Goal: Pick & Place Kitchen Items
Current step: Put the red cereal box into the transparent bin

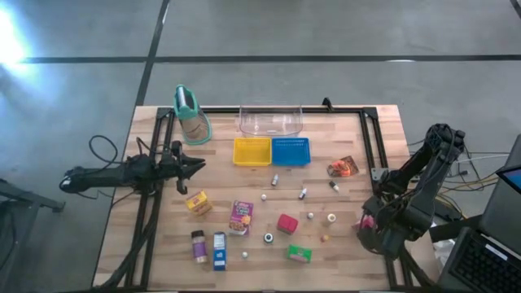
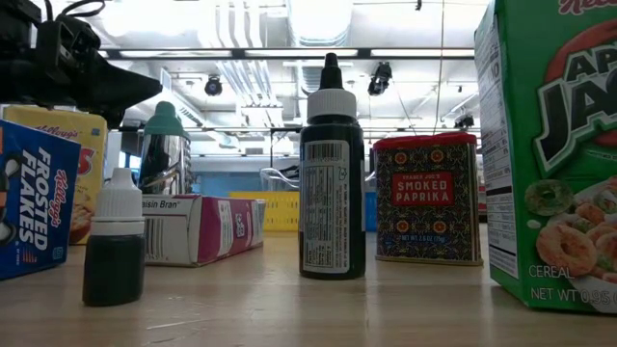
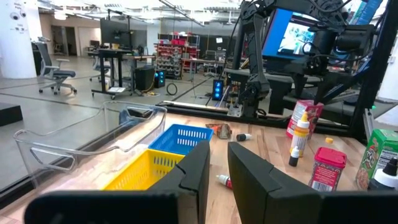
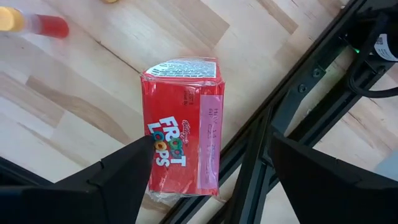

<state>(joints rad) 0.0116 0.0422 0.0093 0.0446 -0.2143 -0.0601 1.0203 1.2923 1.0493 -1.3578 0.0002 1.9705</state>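
Small cartons lie scattered on the wooden table: yellow (image 1: 198, 203), pink (image 1: 241, 216), blue (image 1: 219, 251) and green (image 1: 299, 254), with a red block (image 1: 286, 223) and an orange pouch (image 1: 343, 168). A red Froot Loops carton (image 4: 183, 127) stands upright by the table's right rail. My right gripper (image 4: 211, 168) hovers over it, open, one finger on either side; I cannot see that they touch it. My left gripper (image 1: 198, 167) hangs above the table's left part, fingers nearly together, holding nothing (image 3: 218, 171).
Yellow tray (image 1: 251, 151), blue tray (image 1: 291, 151) and clear bin (image 1: 270, 120) sit at the far edge, beside a tan container with a teal top (image 1: 191, 115). Small bottles (image 1: 303, 194), white pieces (image 1: 310, 215) and a spice jar (image 1: 199, 246) dot the middle. A black rail (image 4: 261, 143) runs beside the red carton.
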